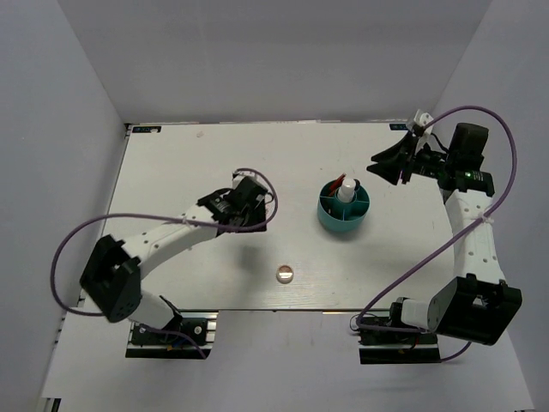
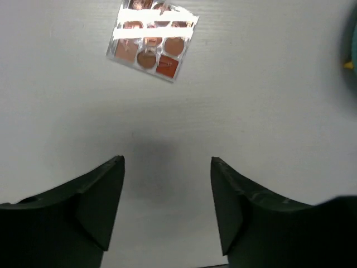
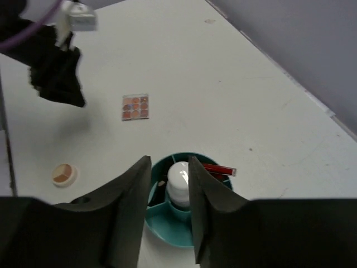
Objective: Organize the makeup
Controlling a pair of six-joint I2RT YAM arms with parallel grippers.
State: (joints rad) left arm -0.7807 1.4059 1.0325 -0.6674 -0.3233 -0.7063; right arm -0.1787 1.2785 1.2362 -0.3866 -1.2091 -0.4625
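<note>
Closest to the lens, the two dark fingers of my left tool (image 2: 167, 162) stand wide apart with nothing between them, only bare white bench (image 2: 268, 100) and their shadow below. Ahead of those fingers and well clear of them, the square palette (image 2: 152, 42) lies flat on the bench, turned a little askew, its pinkish and brown pans glinting under a clear cover. On the right wrist camera, my right tool (image 3: 169, 162) is raised off the bench and looks down on the teal round container (image 3: 162, 229), its fingers parted by a moderate gap and gripping nothing. Through that gap I see the cap of the white bottle (image 3: 179, 178), which stands upright in one compartment of the container. A red tube (image 3: 217, 168) lies in the compartment just behind the bottle, its end poking past the rim. Something thin and dark sits beside the bottle, too hidden by a finger for me to name. From above, the container sits near the middle of the bench, between the two tools. The small round compact (image 1: 285, 274) lies alone near the front edge, well apart from both container and palette.
</note>
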